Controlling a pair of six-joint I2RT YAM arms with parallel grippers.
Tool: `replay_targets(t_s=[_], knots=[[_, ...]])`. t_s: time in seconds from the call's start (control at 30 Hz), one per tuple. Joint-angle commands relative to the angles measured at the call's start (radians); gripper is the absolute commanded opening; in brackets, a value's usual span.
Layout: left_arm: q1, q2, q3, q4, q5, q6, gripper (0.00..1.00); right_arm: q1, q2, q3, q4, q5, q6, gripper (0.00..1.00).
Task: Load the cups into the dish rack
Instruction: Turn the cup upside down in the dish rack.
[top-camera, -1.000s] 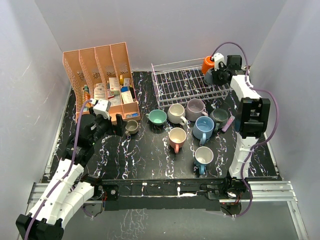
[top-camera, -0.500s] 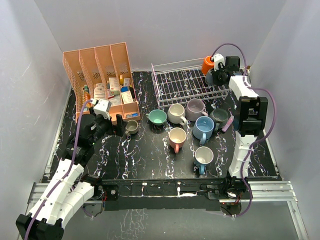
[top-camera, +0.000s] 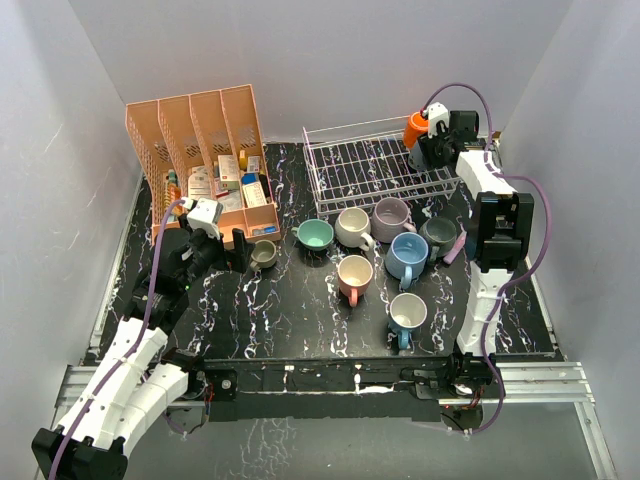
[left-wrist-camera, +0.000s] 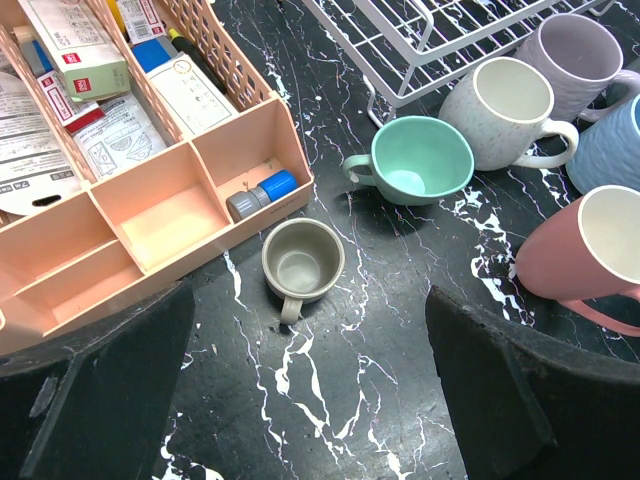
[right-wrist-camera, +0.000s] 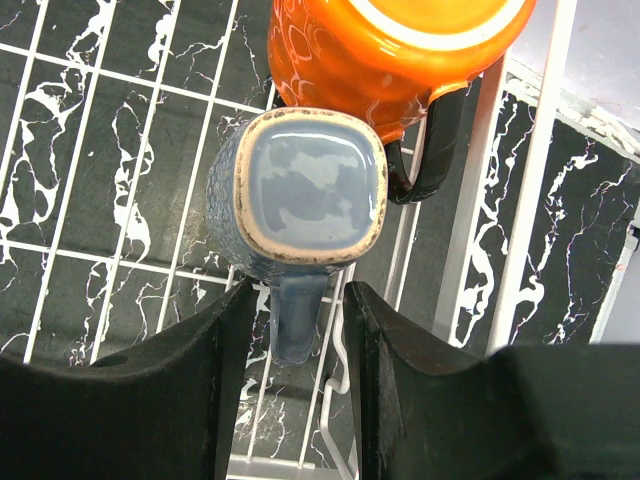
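- Right arm reaching to far right corner of dish rack; right gripper fingers narrowly parted, flanking handle of upturned blue-grey mug, slim gaps either side.
- Left arm raised; left gripper spread wide over olive mug.
- Counted ten mugs: two in rack (blue-grey, orange mug), eight on black marbled table.
- Salmon organizer: boxes, leaflets inside.
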Motion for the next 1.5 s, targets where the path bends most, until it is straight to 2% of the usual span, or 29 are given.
replay_targets(t_s=[0.0, 0.37, 0.63, 0.73, 0.83, 0.9, 1.03, 1.47], knots=[[0.005, -0.003, -0.007, -0.006, 0.009, 0.014, 0.97, -0.01, -0.072, 0.043, 0.063, 0.024, 0.011, 0.44], [0.005, -0.008, -0.007, -0.007, 0.006, 0.015, 0.97, -0.01, -0.193, -0.012, 0.057, -0.088, 0.012, 0.46], [0.005, -0.004, -0.006, -0.009, 0.004, 0.014, 0.97, -0.01, -0.285, -0.099, 0.046, -0.287, -0.048, 0.48], [0.004, -0.004, -0.007, -0.009, 0.006, 0.014, 0.97, -0.01, -0.284, -0.118, 0.036, -0.35, -0.059, 0.38], [0.005, -0.006, -0.006, -0.01, 0.006, 0.014, 0.97, -0.01, -0.247, -0.093, -0.005, -0.367, -0.057, 0.2], [0.005, -0.005, -0.007, -0.01, 0.006, 0.014, 0.97, -0.01, -0.209, -0.057, -0.055, -0.367, -0.056, 0.16], [0.005, -0.005, -0.007, -0.01, 0.006, 0.015, 0.97, -0.009, -0.141, -0.001, -0.097, -0.339, -0.035, 0.15], [0.005, 0.003, -0.008, -0.007, 0.006, 0.016, 0.97, -0.005, -0.045, 0.051, -0.042, -0.098, 0.037, 0.15]])
